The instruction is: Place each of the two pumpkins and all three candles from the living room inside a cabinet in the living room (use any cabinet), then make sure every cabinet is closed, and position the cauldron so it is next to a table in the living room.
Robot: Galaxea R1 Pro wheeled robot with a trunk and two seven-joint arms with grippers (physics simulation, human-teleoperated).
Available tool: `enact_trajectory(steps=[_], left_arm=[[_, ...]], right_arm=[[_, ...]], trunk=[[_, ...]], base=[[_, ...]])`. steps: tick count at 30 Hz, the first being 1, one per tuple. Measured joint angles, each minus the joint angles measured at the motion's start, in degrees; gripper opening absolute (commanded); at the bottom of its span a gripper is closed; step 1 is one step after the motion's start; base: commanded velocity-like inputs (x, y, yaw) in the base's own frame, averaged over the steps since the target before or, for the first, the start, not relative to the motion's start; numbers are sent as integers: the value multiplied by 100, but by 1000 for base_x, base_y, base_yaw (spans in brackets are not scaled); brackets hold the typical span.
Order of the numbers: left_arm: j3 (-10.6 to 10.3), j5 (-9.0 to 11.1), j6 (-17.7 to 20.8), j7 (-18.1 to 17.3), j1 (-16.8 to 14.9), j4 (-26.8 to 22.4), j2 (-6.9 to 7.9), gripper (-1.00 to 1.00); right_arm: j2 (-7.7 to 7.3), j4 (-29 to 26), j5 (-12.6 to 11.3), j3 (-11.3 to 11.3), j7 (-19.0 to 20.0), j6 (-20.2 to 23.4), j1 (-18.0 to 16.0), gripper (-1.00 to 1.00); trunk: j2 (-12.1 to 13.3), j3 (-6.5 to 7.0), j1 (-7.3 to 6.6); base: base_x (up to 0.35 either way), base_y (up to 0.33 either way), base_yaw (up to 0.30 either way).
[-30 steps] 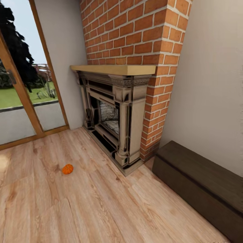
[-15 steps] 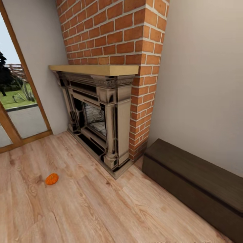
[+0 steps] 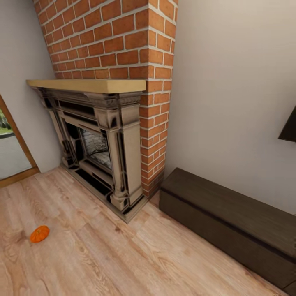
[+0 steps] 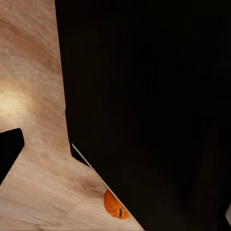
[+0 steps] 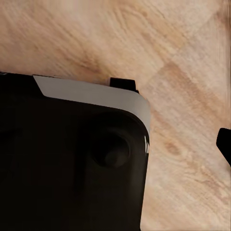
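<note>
One small orange pumpkin (image 3: 39, 233) lies on the wood floor at the head view's lower left, in front of the fireplace. The left wrist view catches a pumpkin (image 4: 114, 206) on the floor, half hidden behind my own black body. The long, low dark-brown cabinet (image 3: 230, 222) stands against the wall at the right, its fronts shut. A dark fingertip (image 4: 9, 149) of the left gripper (image 4: 115, 159) sits at that picture's edge. Another fingertip (image 5: 224, 143) of the right gripper (image 5: 115, 144) hangs over bare floor. Neither holds anything. Candles and cauldron are out of view.
An ornate grey fireplace (image 3: 102, 152) with a pale mantel and a red brick chimney (image 3: 115, 45) juts out from the wall. A glass door frame (image 3: 16, 164) is at the far left. My black base (image 5: 72, 159) is close below the right wrist.
The whole head picture has slid left, so the camera has turned right. The pumpkin, fireplace and cabinet stay where they were in the room.
</note>
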Motion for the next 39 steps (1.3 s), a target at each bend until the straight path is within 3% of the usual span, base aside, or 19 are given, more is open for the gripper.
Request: enact_trajectory(steps=[10, 19, 39], left_arm=[[-8, -10, 1, 0, 0, 0, -7, 100], [-4, -11, 4, 0, 0, 0, -7, 100], [-9, -11, 6, 0, 0, 7, -7, 100]], right_arm=[[0, 0, 0, 7, 0, -4, 0, 100], [27, 0, -1, 9, -10, 9, 0, 100], [0, 0, 0, 8, 0, -6, 0, 100]], trunk=[[0, 43, 0], [0, 63, 0], [0, -80, 0]], base=[[308, 0, -276], [22, 0, -150], [0, 0, -164]])
